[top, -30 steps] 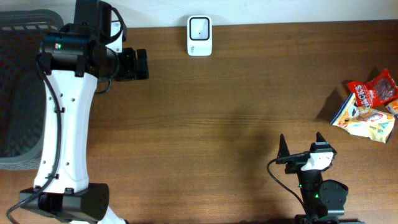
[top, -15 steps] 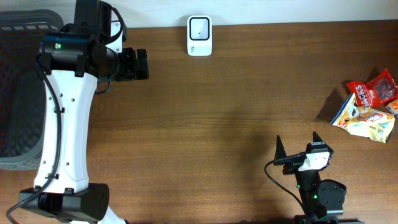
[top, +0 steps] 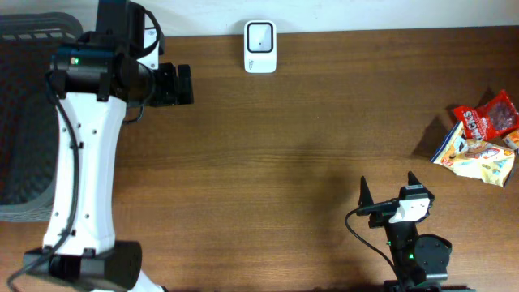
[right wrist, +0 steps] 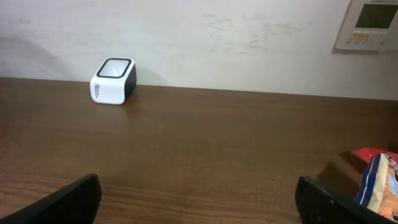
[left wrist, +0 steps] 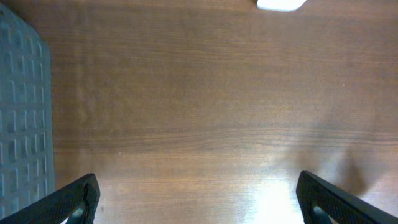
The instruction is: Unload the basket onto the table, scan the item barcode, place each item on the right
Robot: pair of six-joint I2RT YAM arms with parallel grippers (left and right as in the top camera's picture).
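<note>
Snack packets (top: 477, 144): not in either grip.

Right gripper (top: 389, 185): jaws spread fully wide with nothing between them. It sits low at the near edge of the table (top: 284, 154), facing the far wall.

Left gripper (top: 185, 84): jaws likewise fully apart and empty. It is over bare wood at the far left, pointing right, with the grey basket (top: 24, 122) off to its left.

Outward from the right jaws, the packets lie to the right and farther back, near the table's right edge and well apart from both grippers. Three are visible, a red packet (top: 488, 115), a yellow-and-white packet (top: 474, 161) and part of an orange one. The first two touch, and the red one appears to rest partly on the yellow-and-white one. The right wrist view catches only their left edge, in the lower right corner.

Scanner (top: 260, 47): a small white box with a dark window, at the centre of the far edge, well apart from the packets.

Handling (judgement):
- **Material:** thin film pouches, so light, soft, crinkly and probably slick. They will buckle rather than hold shape.
- **Squeeze:** the contents may crush, so a moderate squeeze is advisable.
- **Best hold:** a sealed edge or corner, leaving the printed faces clear for the scanner's window.
- **Barcode:** its position cannot be told from these views.
- **Which arm:** the right arm is the nearer.
- **Risk:** pinching two packets together where they overlap. The red packet's free upper corner looks the safest first hold.
</note>
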